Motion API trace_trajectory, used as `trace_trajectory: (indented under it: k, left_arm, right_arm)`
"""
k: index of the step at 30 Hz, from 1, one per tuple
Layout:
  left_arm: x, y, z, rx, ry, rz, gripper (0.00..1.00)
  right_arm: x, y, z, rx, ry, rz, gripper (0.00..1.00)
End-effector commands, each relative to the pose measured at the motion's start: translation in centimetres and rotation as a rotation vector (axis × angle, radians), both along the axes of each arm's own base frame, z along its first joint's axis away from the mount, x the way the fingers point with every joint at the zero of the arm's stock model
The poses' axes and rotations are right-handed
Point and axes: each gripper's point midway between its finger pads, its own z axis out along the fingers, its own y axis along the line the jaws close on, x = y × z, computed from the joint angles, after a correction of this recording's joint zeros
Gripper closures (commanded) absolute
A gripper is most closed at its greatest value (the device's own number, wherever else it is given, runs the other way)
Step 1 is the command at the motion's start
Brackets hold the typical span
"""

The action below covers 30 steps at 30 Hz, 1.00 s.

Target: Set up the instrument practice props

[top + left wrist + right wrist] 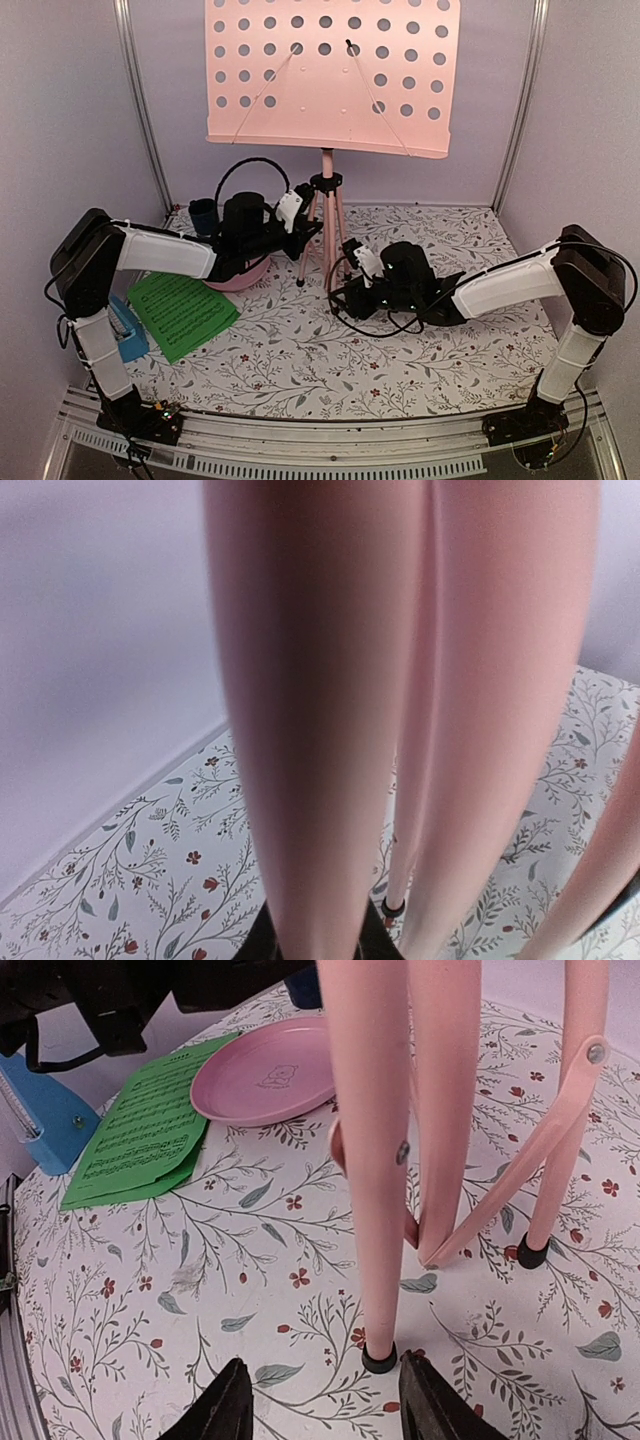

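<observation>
The music stand [330, 70] stands upright on its tripod at the back centre of the floral table [400, 370], with its perforated desk facing forward. The left gripper [318, 945] is clamped on one pink leg [320, 730] of the tripod, which passes between its dark fingers [262, 942]. The right gripper [325, 1380] is a little above the table surface with its jaws parted; the black foot [378, 1358] of the nearest leg sits in the gap between the fingertips (no contact is visible). The green sheet-music pages [180, 310] lie flat in an overlapping stack on the left side of the table. The blue metronome [125, 330] is at their left edge, partly under the left arm. A pink disc [265, 1080] lies just beside the far corner of the pages.
</observation>
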Motion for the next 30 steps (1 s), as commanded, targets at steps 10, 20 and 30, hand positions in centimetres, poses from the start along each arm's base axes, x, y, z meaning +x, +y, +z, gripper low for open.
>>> trace_trajectory:
  k: [10,20,30]
  left_arm:
    - [0.2,1.0,0.4,0.012,0.005,0.042,1.00]
    - [0.5,1.0,0.7,0.005,-0.004,0.054,1.00]
    - [0.7,1.4,1.0,0.014,-0.034,0.058,1.00]
  right_arm:
    - [4.5,1.3,0.3,0.060,-0.054,-0.111,0.59]
    - [5.4,1.4,-0.3,0.061,-0.029,-0.164,0.79]
    - [3.8,-1.0,1.5,0.059,-0.020,-0.200,1.00]
